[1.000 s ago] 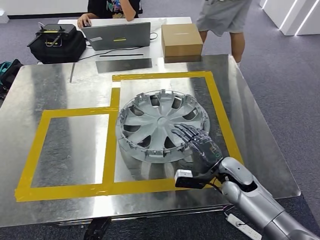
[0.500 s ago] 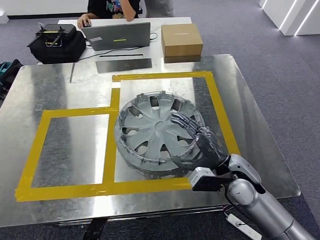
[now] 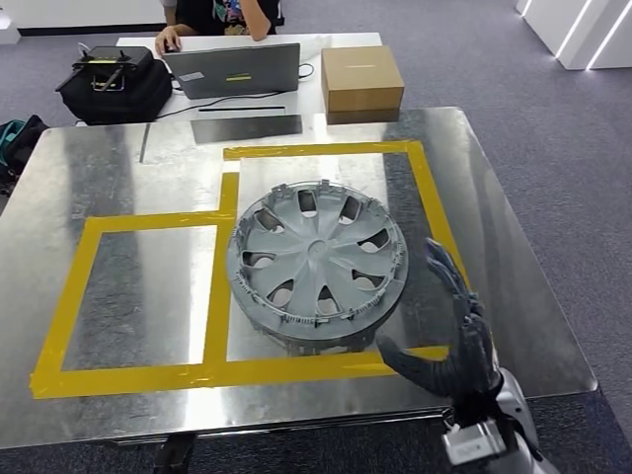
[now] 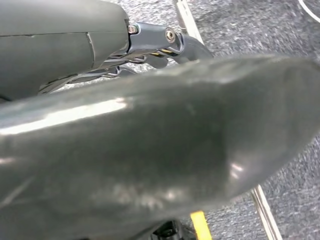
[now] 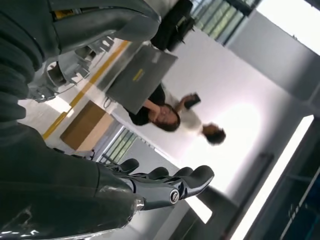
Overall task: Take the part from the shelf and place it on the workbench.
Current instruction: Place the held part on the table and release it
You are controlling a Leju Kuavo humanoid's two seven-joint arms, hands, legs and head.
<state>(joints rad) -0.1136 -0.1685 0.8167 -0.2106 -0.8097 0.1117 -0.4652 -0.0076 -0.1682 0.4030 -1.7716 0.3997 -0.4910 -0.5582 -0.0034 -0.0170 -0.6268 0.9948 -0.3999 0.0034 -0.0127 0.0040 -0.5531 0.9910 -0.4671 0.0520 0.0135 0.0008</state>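
Your grey plastic wheel cover [image 3: 318, 260] lies flat on the shiny metal workbench [image 3: 97, 188], inside the right-hand square marked out in yellow tape [image 3: 220, 262], a little towards the square's left side. A second taped square sits just to its left, sharing one tape edge.

Your robot's right hand [image 3: 456, 341] hovers at the near right of the bench, just beside the cover's near right rim but apart from it. Its dark fingers [image 3: 444, 267] are spread wide and the thumb reaches out towards the cover; it holds nothing. In the right wrist view the same hand [image 5: 113, 192] shows straight fingers with nothing between them.

Your left hand [image 4: 151, 150] appears in the left wrist view as a blurred grey mass above grey carpet; you cannot tell how its fingers lie.

On the white table beyond the bench you have a grey laptop [image 3: 232, 69], a brown cardboard box [image 3: 362, 81] and a black bag [image 3: 116, 84]. A person [image 3: 216, 14] sits behind the laptop.
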